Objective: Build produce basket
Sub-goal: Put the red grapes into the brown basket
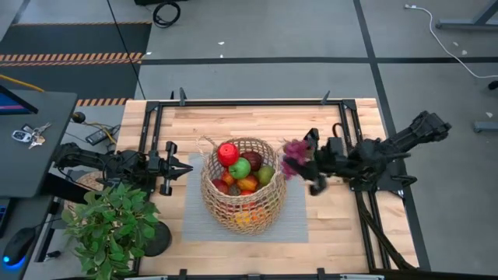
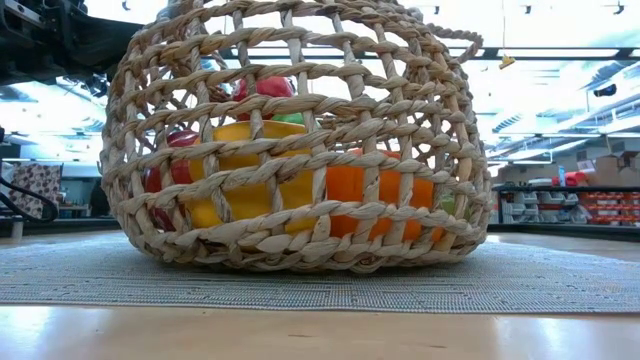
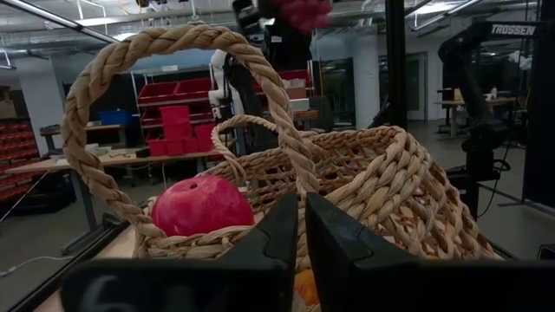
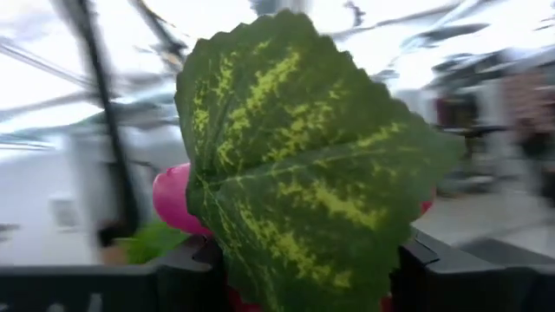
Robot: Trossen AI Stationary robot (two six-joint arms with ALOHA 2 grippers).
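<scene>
The tan wicker basket (image 1: 241,187) stands on a grey mat in the middle of the table, holding produce: a red apple (image 1: 227,153), a green apple (image 1: 240,167) and orange pieces (image 2: 370,185). To the basket's right, above the table, my right gripper (image 1: 307,165) is shut on a bunch of magenta-purple grapes (image 1: 294,149) with a large green leaf (image 4: 303,173). My left gripper (image 1: 187,167) is shut just left of the basket, its tips (image 3: 299,230) right at the near loop handle (image 3: 173,52). My right gripper has the grapes (image 4: 173,199) between its two fingers (image 4: 186,264); the leaf covers the place of contact. The bunch is lifted clear of the table, beside the basket's right rim. My left gripper's shut tips stand at the foot of the handle (image 3: 295,173); I cannot tell whether they touch it.
A potted green plant (image 1: 113,225) stands at the near left corner. A black frame (image 1: 249,103) runs round the wooden tabletop. The grey mat (image 1: 296,225) lies under the basket. Bare wood shows at the far side and near right.
</scene>
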